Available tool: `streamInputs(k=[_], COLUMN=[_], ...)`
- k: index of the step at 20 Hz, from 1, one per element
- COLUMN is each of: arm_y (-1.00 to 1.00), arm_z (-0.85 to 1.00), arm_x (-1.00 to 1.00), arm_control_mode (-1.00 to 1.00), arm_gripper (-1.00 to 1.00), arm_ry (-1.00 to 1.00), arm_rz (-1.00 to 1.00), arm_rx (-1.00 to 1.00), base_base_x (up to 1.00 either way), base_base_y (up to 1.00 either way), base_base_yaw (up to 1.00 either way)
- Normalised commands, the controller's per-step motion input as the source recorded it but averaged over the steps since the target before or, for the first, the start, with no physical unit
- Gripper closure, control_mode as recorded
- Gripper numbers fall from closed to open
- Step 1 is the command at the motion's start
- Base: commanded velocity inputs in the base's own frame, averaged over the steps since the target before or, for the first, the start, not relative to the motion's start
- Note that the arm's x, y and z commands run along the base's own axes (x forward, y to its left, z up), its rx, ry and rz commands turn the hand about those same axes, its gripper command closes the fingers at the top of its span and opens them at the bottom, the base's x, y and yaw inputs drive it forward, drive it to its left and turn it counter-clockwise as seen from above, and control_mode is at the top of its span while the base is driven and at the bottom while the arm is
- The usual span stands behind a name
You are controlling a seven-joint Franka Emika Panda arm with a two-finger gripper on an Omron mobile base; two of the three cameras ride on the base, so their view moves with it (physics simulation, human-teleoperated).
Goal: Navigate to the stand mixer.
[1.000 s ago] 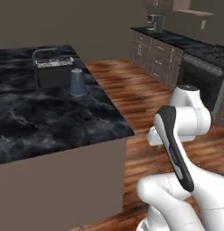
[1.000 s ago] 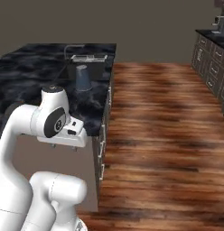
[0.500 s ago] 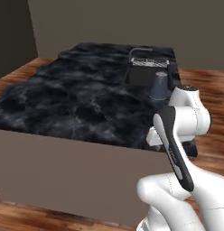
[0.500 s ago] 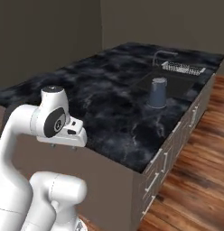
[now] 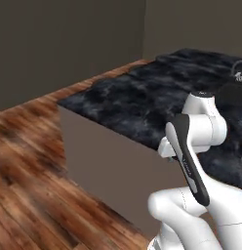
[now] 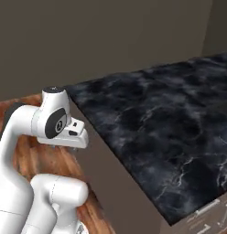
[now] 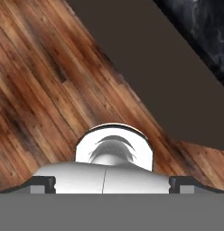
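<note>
Dark marble island (image 5: 142, 97) and plain walls ahead, mixer unseen: turn the base onward, clearing the island corner. Jaw state: cannot tell.

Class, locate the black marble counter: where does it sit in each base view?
The black marble counter fills the right of the left base view beyond the arm, and the right of the right base view, bordered by wood floor.

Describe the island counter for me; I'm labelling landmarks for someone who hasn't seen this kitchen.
Below the corner where the bare grey-brown walls meet, a block-like island stands on the plank wood floor. Its top is black stone with pale grey veins over brown sides, one with drawers and metal handles, the one marbled surface here.
</note>
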Motion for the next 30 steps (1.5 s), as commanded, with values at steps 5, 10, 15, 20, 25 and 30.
streamInputs(k=[5,10,15,20,25,30], arm_y=[0.0,0.0,0.0,0.0,0.0,0.0], arm_z=[0.0,0.0,0.0,0.0,0.0,0.0], arm_x=[0.0,0.0,0.0,0.0,0.0,0.0], arm_control_mode=[1.0,1.0,1.0,1.0,1.0,1.0], arm_gripper=[-1.0,-1.0,-1.0,-1.0,-1.0,-1.0], arm_ry=[0.0,0.0,0.0,0.0,0.0,0.0], arm_rz=[0.0,0.0,0.0,0.0,0.0,0.0], arm_rx=[0.0,0.0,0.0,0.0,0.0,0.0], base_base_x=[0.48,0.6,0.6,0.67,0.96,1.0], base_base_y=[0.0,0.0,0.0,0.0,0.0,0.0], base_base_yaw=[0.84,0.85,0.82,0.71,0.5,0.24])
